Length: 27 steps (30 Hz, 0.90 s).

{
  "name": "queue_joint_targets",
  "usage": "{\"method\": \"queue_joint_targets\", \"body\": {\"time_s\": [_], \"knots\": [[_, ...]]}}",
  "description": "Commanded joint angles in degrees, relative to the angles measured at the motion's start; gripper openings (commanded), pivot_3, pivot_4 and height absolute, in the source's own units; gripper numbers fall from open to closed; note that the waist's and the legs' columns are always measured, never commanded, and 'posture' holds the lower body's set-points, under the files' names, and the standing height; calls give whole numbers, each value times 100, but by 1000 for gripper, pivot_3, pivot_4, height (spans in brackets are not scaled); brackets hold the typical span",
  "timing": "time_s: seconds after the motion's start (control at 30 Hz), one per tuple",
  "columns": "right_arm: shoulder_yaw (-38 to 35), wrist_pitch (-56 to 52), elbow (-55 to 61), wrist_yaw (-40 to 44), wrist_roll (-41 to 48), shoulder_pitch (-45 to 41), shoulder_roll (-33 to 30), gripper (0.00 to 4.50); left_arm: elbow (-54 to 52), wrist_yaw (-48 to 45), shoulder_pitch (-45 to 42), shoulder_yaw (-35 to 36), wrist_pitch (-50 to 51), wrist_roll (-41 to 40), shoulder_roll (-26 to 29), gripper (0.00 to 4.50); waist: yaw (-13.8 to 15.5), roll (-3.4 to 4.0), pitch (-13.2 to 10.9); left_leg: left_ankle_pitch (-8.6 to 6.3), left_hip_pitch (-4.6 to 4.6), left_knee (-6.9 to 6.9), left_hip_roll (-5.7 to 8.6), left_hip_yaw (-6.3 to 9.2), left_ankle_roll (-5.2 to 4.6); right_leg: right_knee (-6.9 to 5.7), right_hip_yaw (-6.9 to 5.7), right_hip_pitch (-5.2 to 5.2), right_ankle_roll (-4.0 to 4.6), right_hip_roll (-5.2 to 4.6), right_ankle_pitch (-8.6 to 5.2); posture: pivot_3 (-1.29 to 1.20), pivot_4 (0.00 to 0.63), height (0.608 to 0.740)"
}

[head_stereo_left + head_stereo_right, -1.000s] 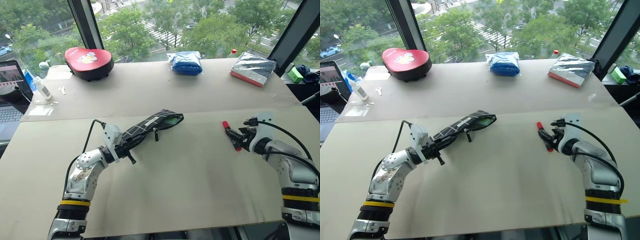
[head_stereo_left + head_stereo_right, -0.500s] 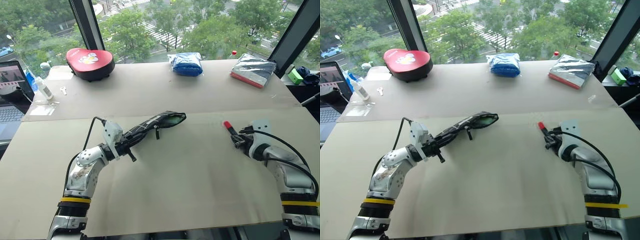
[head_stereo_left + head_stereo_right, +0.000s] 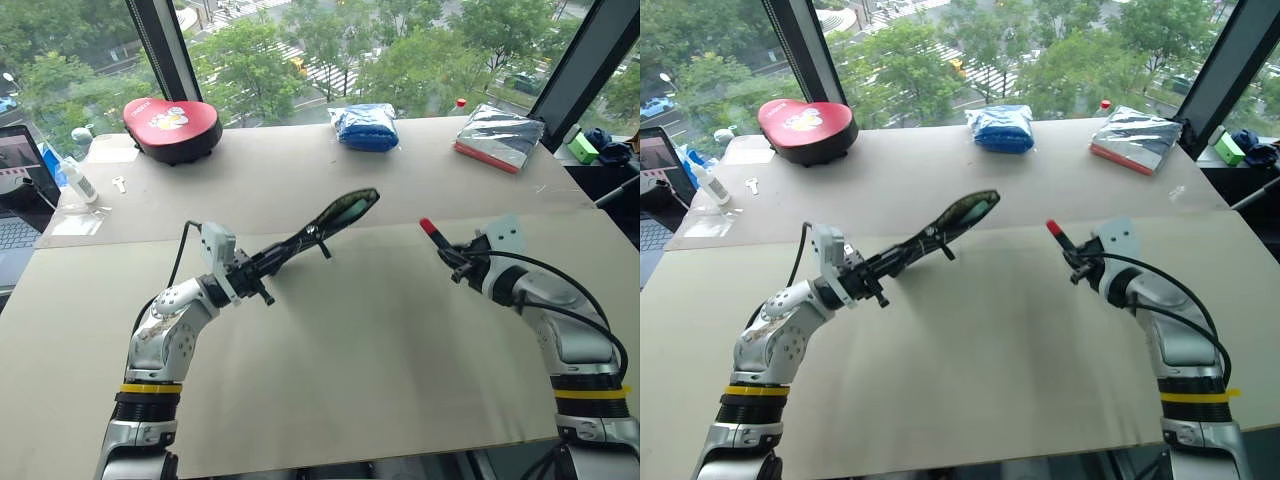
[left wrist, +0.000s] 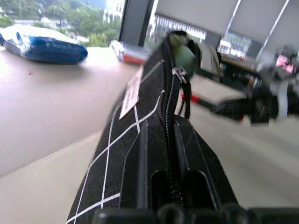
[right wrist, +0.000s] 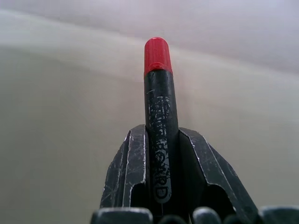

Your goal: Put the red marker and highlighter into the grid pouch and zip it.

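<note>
Red cap forward, the marker (image 5: 159, 116) sits clamped in the right gripper (image 3: 452, 262), aimed at the pouch (image 3: 318, 229), which the left gripper (image 3: 256, 281) pinches, raised off the table (image 3: 380, 360), green highlighter (image 4: 184, 53) apparently inside.

We see the grid pouch (image 4: 140, 140) as matt black cloth, the red marker (image 5: 159, 116) as smooth plastic with worn print, and the bench (image 3: 380, 340) as matt.

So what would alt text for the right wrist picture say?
The robot's right hand grips a red marker between two black fingers, its red cap pointing away over a pale table.
</note>
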State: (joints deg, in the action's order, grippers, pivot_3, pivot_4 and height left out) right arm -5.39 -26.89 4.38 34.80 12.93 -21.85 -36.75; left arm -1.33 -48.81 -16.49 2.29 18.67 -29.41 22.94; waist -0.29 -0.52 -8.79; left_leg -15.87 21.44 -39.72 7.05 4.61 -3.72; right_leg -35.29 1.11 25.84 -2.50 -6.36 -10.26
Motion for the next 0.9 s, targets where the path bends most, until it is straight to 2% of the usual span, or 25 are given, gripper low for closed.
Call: {"method": "queue_joint_targets", "body": {"time_s": [0.03,0.23,0.37,0.57,0.9], "knots": [[166,854,629,624,-159,-338,-426,530,-148,-232,116,-258,-290,317,145,0,4,0,-1,0,2,0,0,0,0,2,-1,2,0,-1,0,0,150,740],[496,1083,1138,1437,-34,-682,-813,530,-111,-263,113,-335,-405,457,121,0,49,-2,-1,-1,3,-3,-1,3,-2,9,-10,-7,0,-4,0,0,150,740],[882,1309,1611,2091,-62,-409,-1093,530,-117,-219,80,-304,-403,435,73,0,61,-2,-1,-3,7,-1,-2,3,-4,12,-10,2,0,-4,0,0,150,740],[1352,1917,1408,2212,-734,-302,-1190,530,-152,-196,98,-272,-389,409,48,0,91,-2,-2,-4,8,-6,-1,0,-5,15,-11,0,-2,-8,1,0,150,740],[1777,2585,577,2235,-1397,-909,-886,530,-187,-228,63,-277,-383,391,24,0,88,-3,-2,-3,12,-4,-2,-1,-4,12,-12,11,-1,-7,1,0,150,740]]}}
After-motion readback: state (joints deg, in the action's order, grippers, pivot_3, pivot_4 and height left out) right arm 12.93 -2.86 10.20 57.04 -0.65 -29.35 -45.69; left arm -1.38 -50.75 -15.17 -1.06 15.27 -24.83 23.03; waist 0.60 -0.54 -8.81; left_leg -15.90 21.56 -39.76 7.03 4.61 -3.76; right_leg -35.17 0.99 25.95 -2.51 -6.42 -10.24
